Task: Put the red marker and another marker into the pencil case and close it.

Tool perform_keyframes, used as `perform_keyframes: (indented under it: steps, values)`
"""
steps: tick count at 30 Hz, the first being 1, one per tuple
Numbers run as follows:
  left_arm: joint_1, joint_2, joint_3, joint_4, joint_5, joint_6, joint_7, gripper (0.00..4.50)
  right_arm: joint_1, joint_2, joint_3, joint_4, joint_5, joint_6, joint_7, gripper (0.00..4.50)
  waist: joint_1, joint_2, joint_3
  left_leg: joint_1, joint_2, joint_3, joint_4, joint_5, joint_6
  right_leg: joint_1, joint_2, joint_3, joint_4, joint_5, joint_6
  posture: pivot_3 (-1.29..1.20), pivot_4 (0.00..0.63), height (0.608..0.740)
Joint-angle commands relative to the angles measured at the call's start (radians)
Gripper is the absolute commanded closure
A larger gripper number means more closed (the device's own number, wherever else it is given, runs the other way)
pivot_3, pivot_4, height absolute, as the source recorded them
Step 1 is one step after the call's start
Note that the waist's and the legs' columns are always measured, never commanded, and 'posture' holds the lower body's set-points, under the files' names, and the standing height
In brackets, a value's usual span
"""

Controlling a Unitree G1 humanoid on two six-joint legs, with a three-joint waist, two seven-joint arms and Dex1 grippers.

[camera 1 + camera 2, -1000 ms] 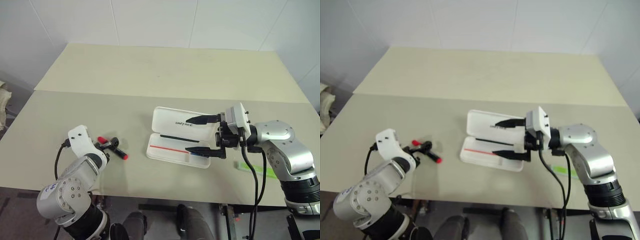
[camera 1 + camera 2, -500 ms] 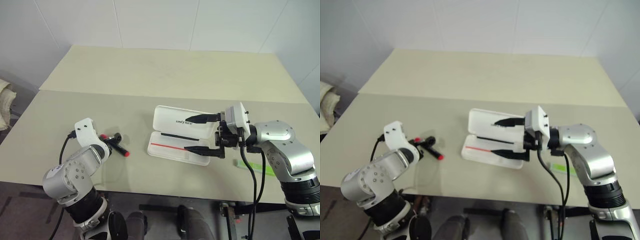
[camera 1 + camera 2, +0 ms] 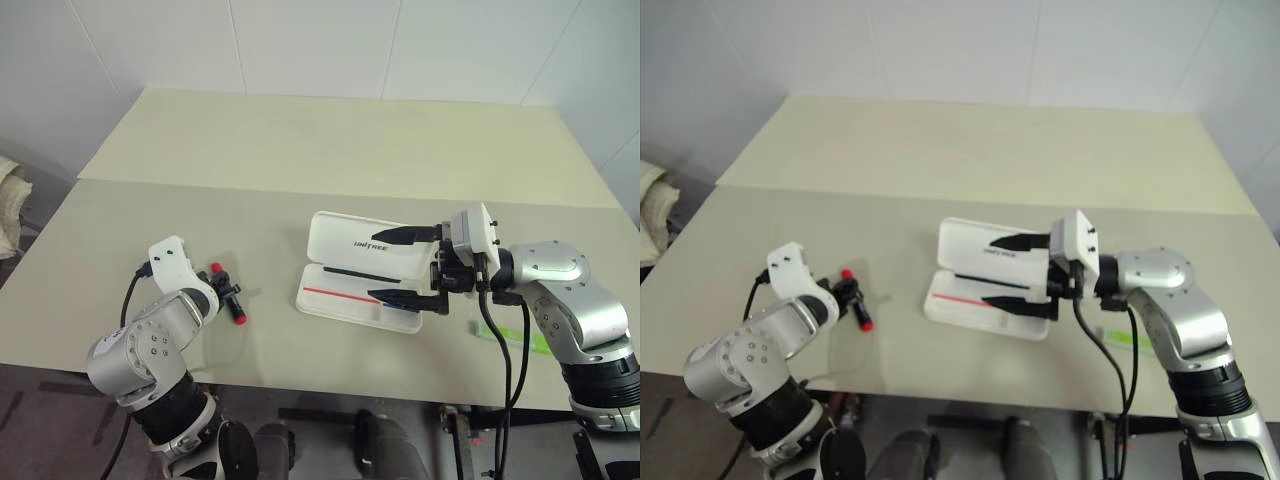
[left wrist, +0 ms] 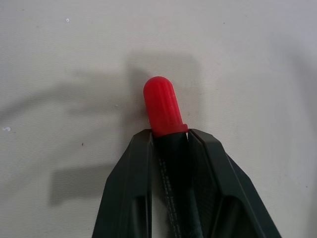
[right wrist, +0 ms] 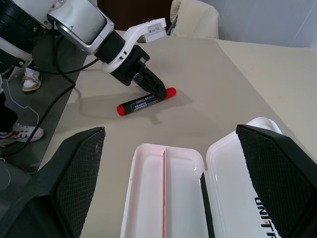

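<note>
Left claw (image 4: 171, 144) clamped on red marker (image 4: 166, 111); right claw (image 3: 392, 266) spread.

Your red marker (image 5: 145, 101) lies flat, pinched between the left gripper's (image 4: 171, 141) fingers. The open white pencil case (image 3: 360, 270) sits under the spread right gripper (image 3: 400, 266); the green marker (image 3: 520, 337) lies on the near side of that gripper's wrist.

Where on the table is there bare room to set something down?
The far half behind the case is bare, also the strip between red marker and case. Crowded near the right gripper and green marker.
</note>
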Motion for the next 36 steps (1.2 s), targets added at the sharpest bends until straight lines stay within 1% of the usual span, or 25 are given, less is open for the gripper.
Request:
perform_keyframes:
  steps: [1,4,6,9,12,15,16,17,19,21,24,25,28,30,32,35,36]
  values:
    - [0.017,0.002,-0.013,0.01,-0.007,0.013,-0.021,3.86,-0.002,0.002,-0.029,-0.033,0.007,-0.019,-0.004,0.0,0.0,0.0,0.0,0.0,0.0,0.0,0.0,0.0,0.0,0.0,0.0,0.0,0.0,0.0,0.0,0.0,0.15,0.74]
    - [0.004,0.023,0.005,0.005,0.0,0.013,-0.038,3.86,0.002,0.0,-0.031,-0.032,0.008,-0.021,-0.005,0.0,0.0,0.0,0.0,0.0,0.0,0.0,0.0,0.0,0.0,0.0,0.0,0.0,-0.001,0.0,0.0,0.0,0.15,0.74]
    - [-0.017,0.033,0.037,0.003,0.008,-0.029,-0.044,3.86,0.006,0.0,-0.032,-0.03,0.007,-0.023,-0.005,0.0,-0.001,0.0,0.0,0.0,0.0,0.0,0.0,0.0,0.0,0.0,0.0,0.0,-0.001,0.0,0.0,0.0,0.15,0.74]
    - [-0.055,0.021,0.104,0.003,0.005,-0.136,-0.038,3.86,0.012,0.0,-0.031,-0.027,0.004,-0.029,-0.003,0.0,-0.002,-0.003,0.002,-0.001,0.001,0.0,0.0,0.0,0.0,0.0,0.0,-0.001,-0.001,0.0,0.0,0.0,0.15,0.74]
    - [-0.077,0.031,0.139,0.01,-0.042,-0.302,-0.068,3.86,0.012,0.006,-0.024,-0.019,0.001,-0.036,-0.002,0.0,-0.004,-0.007,0.004,-0.001,0.002,0.0,0.0,0.0,-0.001,-0.001,0.001,-0.002,-0.001,0.0,-0.001,0.0,0.15,0.74]
    - [-0.105,0.018,0.173,0.02,-0.101,-0.385,-0.082,3.86,0.007,0.012,-0.016,-0.01,0.0,-0.04,-0.001,0.0,-0.003,-0.007,0.004,-0.001,0.003,0.002,-0.004,-0.001,-0.001,-0.002,0.001,-0.002,-0.004,0.001,0.001,0.0,0.15,0.74]
    - [-0.106,0.02,0.171,0.023,-0.113,-0.402,-0.084,3.86,0.007,0.012,-0.016,-0.008,-0.001,-0.042,0.0,0.0,-0.003,-0.007,0.004,-0.001,0.002,0.002,-0.006,-0.001,-0.001,-0.002,0.0,-0.002,-0.005,0.003,0.004,0.0,0.15,0.74]
    - [-0.101,0.032,0.155,0.024,-0.133,-0.433,-0.107,3.86,0.006,0.013,-0.014,-0.005,-0.002,-0.043,0.002,0.0,-0.002,-0.007,0.004,-0.001,0.002,0.003,-0.008,-0.001,-0.001,-0.003,0.0,-0.002,-0.006,0.006,0.009,0.0,0.15,0.74]
    - [-0.088,0.046,0.126,0.029,-0.159,-0.491,-0.135,3.86,0.006,0.013,-0.015,0.002,-0.004,-0.047,0.007,0.0,-0.002,-0.007,0.004,-0.001,0.002,0.002,-0.011,-0.001,-0.002,-0.004,0.0,-0.001,-0.006,0.006,0.01,0.0,0.15,0.74]
    - [-0.096,0.085,0.107,0.055,-0.207,-0.547,-0.197,3.86,0.006,0.01,-0.021,0.009,-0.007,-0.049,0.006,0.0,-0.002,-0.007,0.004,-0.002,0.002,0.002,-0.014,-0.001,-0.002,-0.005,0.001,-0.002,-0.007,0.006,0.009,0.0,0.15,0.74]
    - [-0.121,0.206,0.048,0.113,-0.339,-0.607,-0.416,3.86,0.014,0.001,-0.046,0.006,-0.007,-0.049,-0.011,0.0,-0.003,-0.007,0.004,-0.003,0.004,0.004,-0.014,-0.002,-0.003,-0.006,0.002,-0.002,-0.007,0.006,0.009,0.0,0.15,0.74]
    - [-0.121,0.245,0.02,0.132,-0.362,-0.627,-0.47,3.86,0.02,-0.003,-0.053,0.002,-0.007,-0.048,-0.015,0.0,-0.003,-0.007,0.004,-0.003,0.004,0.004,-0.014,-0.002,-0.003,-0.006,0.002,-0.002,-0.007,0.006,0.009,0.0,0.15,0.74]
    - [-0.124,0.313,-0.035,0.18,-0.417,-0.673,-0.563,3.86,0.038,-0.016,-0.07,-0.005,-0.009,-0.051,-0.021,0.0,-0.002,-0.007,0.004,-0.002,0.004,0.005,-0.014,-0.002,-0.002,-0.006,0.002,-0.002,-0.009,0.006,0.009,0.0,0.15,0.74]
    - [-0.145,0.367,-0.094,0.222,-0.452,-0.709,-0.667,3.86,0.058,-0.032,-0.103,-0.02,-0.01,-0.048,-0.04,0.0,-0.001,-0.007,0.004,-0.002,0.004,0.005,-0.014,-0.003,-0.001,-0.005,0.002,-0.002,-0.011,0.006,0.009,0.0,0.15,0.74]
    - [-0.156,0.413,-0.166,0.26,-0.457,-0.759,-0.764,3.86,0.076,-0.049,-0.135,-0.031,-0.009,-0.044,-0.059,0.0,-0.001,-0.007,0.004,-0.002,0.004,0.005,-0.014,-0.003,-0.001,-0.006,0.002,-0.002,-0.011,0.006,0.009,0.0,0.15,0.74]
    - [-0.158,0.464,-0.286,0.304,-0.453,-0.829,-0.917,3.86,0.111,-0.078,-0.183,-0.054,-0.005,-0.036,-0.082,0.0,-0.002,-0.007,0.004,-0.002,0.004,0.006,-0.014,-0.003,-0.001,-0.006,0.002,-0.001,-0.011,0.006,0.009,0.0,0.15,0.74]
    - [-0.152,0.49,-0.352,0.317,-0.437,-0.868,-1.004,3.86,0.133,-0.089,-0.206,-0.073,-0.003,-0.028,-0.094,0.0,-0.002,-0.007,0.004,-0.002,0.004,0.006,-0.014,-0.003,-0.001,-0.006,0.002,-0.001,-0.011,0.006,0.009,0.0,0.15,0.74]
